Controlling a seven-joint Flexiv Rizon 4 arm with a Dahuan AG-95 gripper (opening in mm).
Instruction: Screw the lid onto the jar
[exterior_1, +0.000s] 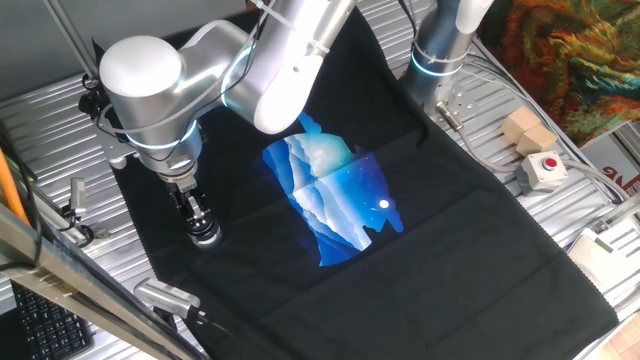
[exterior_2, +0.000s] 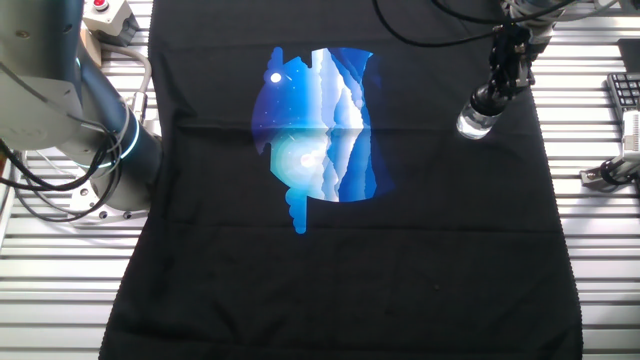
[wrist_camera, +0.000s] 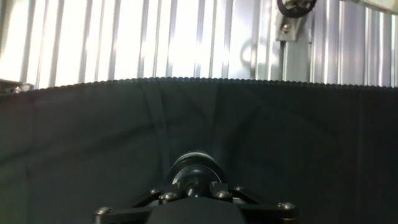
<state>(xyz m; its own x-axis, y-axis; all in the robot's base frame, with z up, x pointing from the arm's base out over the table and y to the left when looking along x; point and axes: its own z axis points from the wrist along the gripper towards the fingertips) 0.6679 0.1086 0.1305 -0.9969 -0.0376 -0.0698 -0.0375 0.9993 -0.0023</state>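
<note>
The jar (exterior_1: 205, 237) is a small clear, shiny glass pot held above the black cloth near its left edge. In the other fixed view the jar (exterior_2: 474, 123) is held above the cloth's far right. The dark lid (exterior_2: 487, 101) sits on top of the jar, and my gripper (exterior_2: 491, 92) comes down onto it from above with its fingers closed round it. My gripper (exterior_1: 199, 220) hides most of the lid in the one fixed view. In the hand view the round dark lid (wrist_camera: 194, 169) sits between my two fingertips, and my gripper (wrist_camera: 194, 186) is shut on it.
The black cloth (exterior_1: 450, 260) has a blue printed picture (exterior_1: 335, 195) at its middle. A red-buttoned box (exterior_1: 542, 170) and wooden blocks (exterior_1: 527, 130) lie to the right. A grey metal cylinder (exterior_1: 165, 295) and a keyboard (exterior_1: 40, 325) lie left of the cloth. The cloth's edge (wrist_camera: 199, 79) runs just ahead of the hand.
</note>
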